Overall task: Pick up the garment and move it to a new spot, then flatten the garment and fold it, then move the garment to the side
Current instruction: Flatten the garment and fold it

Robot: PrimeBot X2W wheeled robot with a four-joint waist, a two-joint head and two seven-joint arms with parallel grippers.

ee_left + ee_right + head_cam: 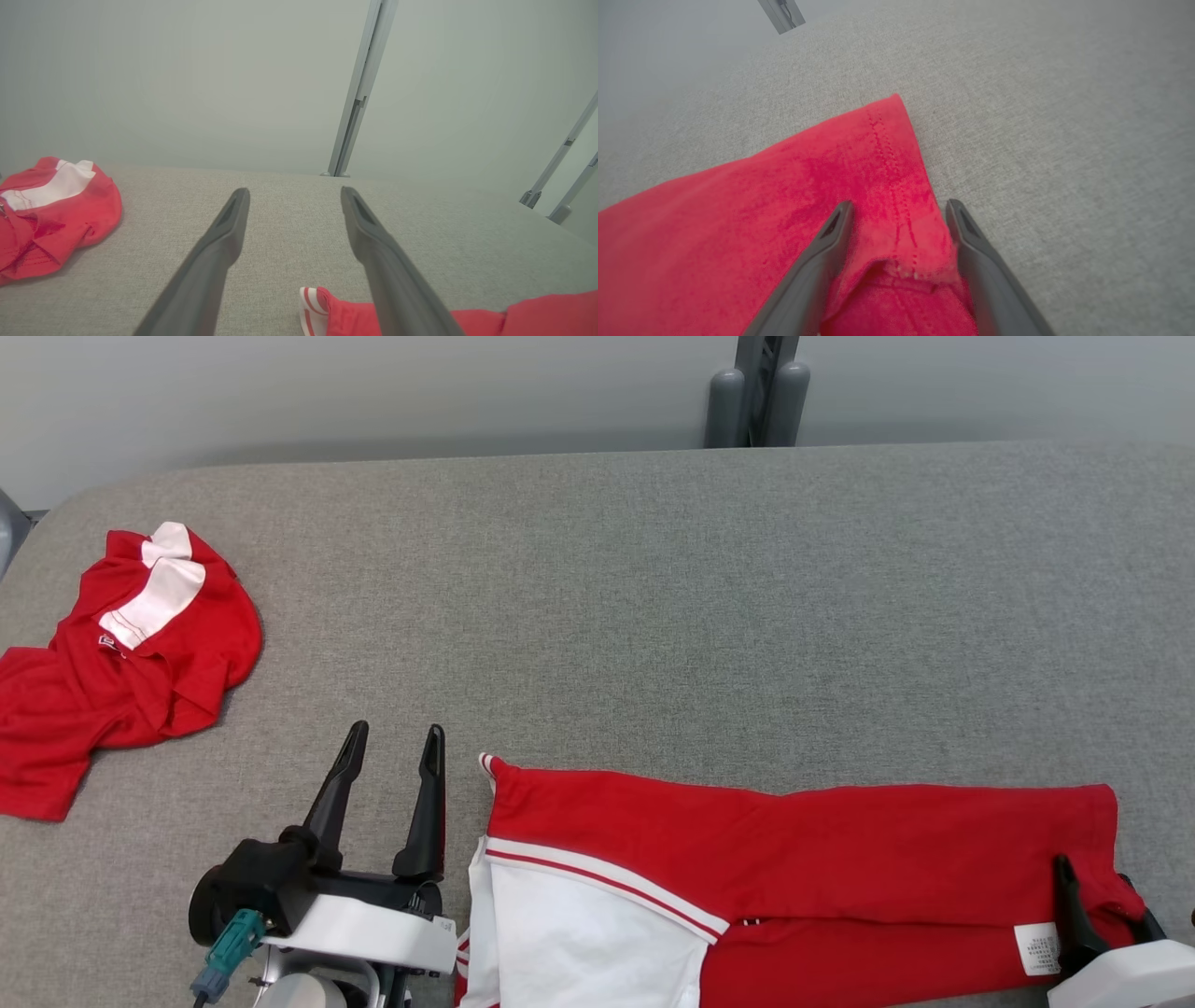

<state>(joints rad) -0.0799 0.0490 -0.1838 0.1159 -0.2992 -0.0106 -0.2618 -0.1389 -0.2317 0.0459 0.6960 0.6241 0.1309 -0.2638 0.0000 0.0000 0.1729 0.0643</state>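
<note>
The garment [794, 840], red with a white panel and striped trim, lies flat and lengthwise along the table's near edge. My left gripper [394, 739] stands open just left of its striped corner [314, 303], touching no cloth. In the left wrist view, the left gripper [295, 190] points over bare table. My right gripper [1102, 896] sits at the garment's right end, near a white label [1036, 947]. In the right wrist view, the right gripper [900, 205] is open, and its fingers straddle the red stitched hem [887, 154], which lies slack between them.
A second red and white garment [121, 663] lies crumpled at the far left of the grey fabric table [653, 569]; it also appears at the left in the left wrist view [46, 214]. A grey post [756, 392] stands behind the table's far edge.
</note>
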